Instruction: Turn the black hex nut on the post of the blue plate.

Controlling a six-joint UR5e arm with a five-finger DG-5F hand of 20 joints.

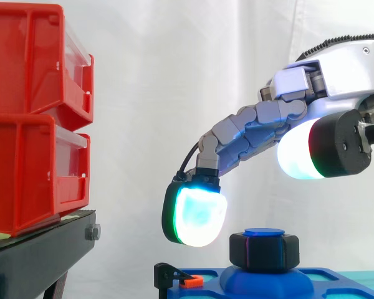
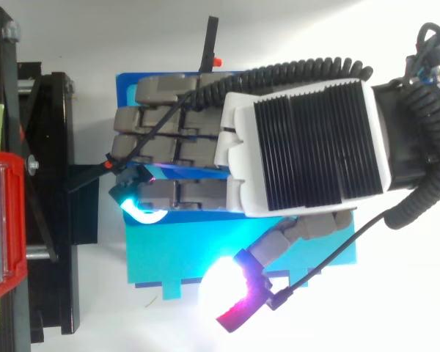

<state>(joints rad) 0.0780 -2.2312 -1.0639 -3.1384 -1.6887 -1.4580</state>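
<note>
The black hex nut [image 1: 264,250] sits on the blue post, whose round top [image 1: 263,232] shows just above it, rising from the blue plate [image 1: 336,283]. My hand [image 1: 280,121] reaches in from the right and hovers above the nut, apart from it. Its fingers are stretched out and slope down to the left, with one glowing cyan fingertip [image 1: 199,215] hanging just left of the nut at about its height. The thumb pad [image 1: 302,156] glows white up and to the right of the nut. Seen from above, my hand [image 2: 301,147] covers the nut and most of the blue plate [image 2: 169,257]. It holds nothing.
Two stacked red bins [image 1: 31,118] stand on a black stand [image 1: 43,249] at the left, close to the plate's left end. A small black bracket with an orange piece [image 1: 190,280] sits on the plate's left edge. The white curtain hangs behind.
</note>
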